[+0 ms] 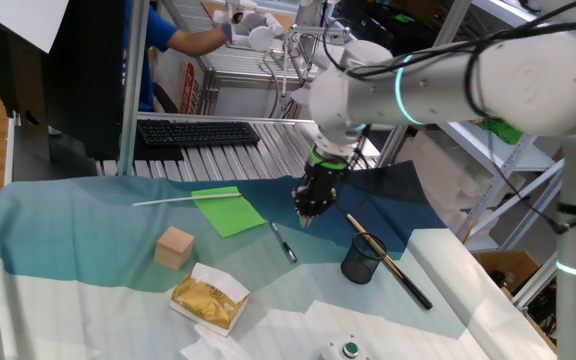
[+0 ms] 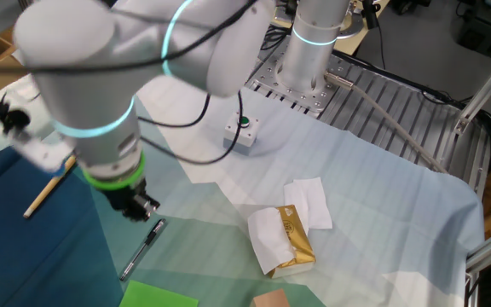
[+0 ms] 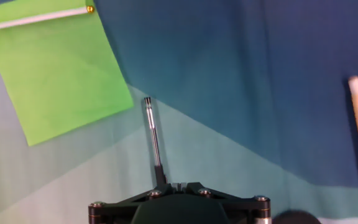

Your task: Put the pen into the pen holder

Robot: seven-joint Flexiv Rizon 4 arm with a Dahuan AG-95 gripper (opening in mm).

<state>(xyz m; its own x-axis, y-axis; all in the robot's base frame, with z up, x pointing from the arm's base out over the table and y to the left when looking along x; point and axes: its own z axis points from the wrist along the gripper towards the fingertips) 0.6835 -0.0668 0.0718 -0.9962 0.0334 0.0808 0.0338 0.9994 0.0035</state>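
The pen (image 1: 284,242) lies flat on the cloth, between the green paper and the pen holder (image 1: 360,260), a small black mesh cup standing upright to its right. My gripper (image 1: 308,208) hovers above the pen's near end, not touching it. In the other fixed view the gripper (image 2: 140,207) is above the pen (image 2: 143,247). In the hand view the pen (image 3: 154,140) runs up from under the gripper (image 3: 176,185), whose jaws meet with nothing between them. The holder's rim (image 3: 296,218) peeks in at the bottom edge.
A long brown-and-black stick (image 1: 388,258) lies beside the holder. A green paper (image 1: 228,211) and a thin white rod (image 1: 168,200) lie to the left. A tan wooden cube (image 1: 175,247) and a golden tissue packet (image 1: 208,300) sit at the front left. A button box (image 2: 239,134) stands near the arm's base.
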